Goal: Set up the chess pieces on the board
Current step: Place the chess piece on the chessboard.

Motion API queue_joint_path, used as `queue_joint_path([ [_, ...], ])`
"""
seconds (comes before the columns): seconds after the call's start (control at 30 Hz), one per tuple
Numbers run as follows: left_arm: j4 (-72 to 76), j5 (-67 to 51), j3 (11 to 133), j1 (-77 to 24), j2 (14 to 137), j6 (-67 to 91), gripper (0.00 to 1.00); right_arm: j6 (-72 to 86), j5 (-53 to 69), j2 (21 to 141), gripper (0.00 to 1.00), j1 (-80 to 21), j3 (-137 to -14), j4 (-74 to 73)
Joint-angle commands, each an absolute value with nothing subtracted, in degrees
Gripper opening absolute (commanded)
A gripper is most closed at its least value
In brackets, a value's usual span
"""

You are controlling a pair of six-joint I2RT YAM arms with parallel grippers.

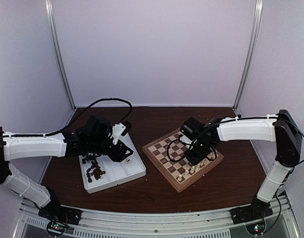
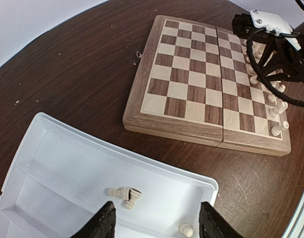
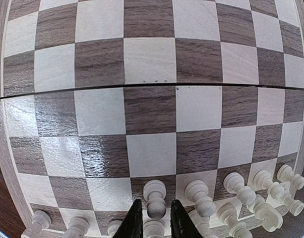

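Hovering over the white tray [image 1: 123, 171], the left tool [image 2: 156, 210] holds its fingers spread wide, and three cream pieces [image 2: 125, 192] lie in the compartment just ahead. Dark pieces [image 1: 94, 168] are heaped in the tray's other compartment. On the board [image 1: 164, 148], beside the tray on the table [image 1: 156, 198], the right tool [image 3: 154, 210] narrowly flanks a white pawn [image 3: 154, 191] standing among the cream rows. I cannot tell whether it is pinching the pawn.

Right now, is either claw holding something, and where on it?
Left gripper: nothing. Right gripper straddles a small cream-white wooden pawn below its head; actual grip cannot be told.
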State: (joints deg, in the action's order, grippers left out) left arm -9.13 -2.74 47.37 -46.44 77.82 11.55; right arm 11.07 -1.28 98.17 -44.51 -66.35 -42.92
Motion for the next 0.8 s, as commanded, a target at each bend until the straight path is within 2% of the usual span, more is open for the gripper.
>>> queue_joint_path([
  [0.0,-7.8,-3.3,48.6,-46.1,78.0,11.1,0.57,10.8,-1.9,97.3,0.21,-44.2,-67.9,-43.8],
  [0.77,-7.8,-3.0,48.3,-46.1,77.7,11.2,0.57,10.5,-1.7,99.5,0.16,-44.2,-68.9,-43.4],
])
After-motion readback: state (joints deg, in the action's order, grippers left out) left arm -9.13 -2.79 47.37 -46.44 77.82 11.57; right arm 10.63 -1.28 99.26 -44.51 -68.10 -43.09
